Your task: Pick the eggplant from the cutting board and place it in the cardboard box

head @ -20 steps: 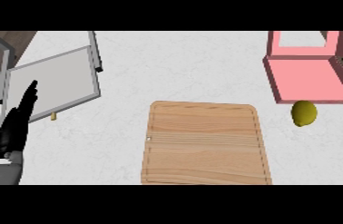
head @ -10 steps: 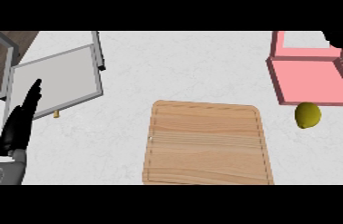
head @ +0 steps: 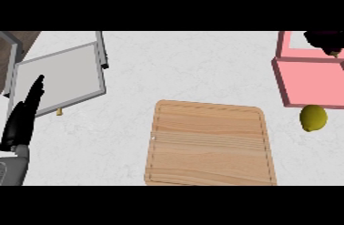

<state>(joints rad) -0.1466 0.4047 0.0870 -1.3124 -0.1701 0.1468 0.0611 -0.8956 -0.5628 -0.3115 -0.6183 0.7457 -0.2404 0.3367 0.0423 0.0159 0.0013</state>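
A dark purplish shape, perhaps the eggplant in the right robot hand (I cannot tell its grip), is hanging over the pink open box's far corner, off the light wooden cutting board; lowering it well inside the walls is looking wise. The left robot hand is resting straight-fingered.

A black left hand with slim fingers meets a grey forearm.

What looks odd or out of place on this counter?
The cutting board is bare, no eggplant on it. A dark purplish shape, possibly the eggplant, shows in the pink box's far corner, cut off by the view. A lemon lies beside the box.
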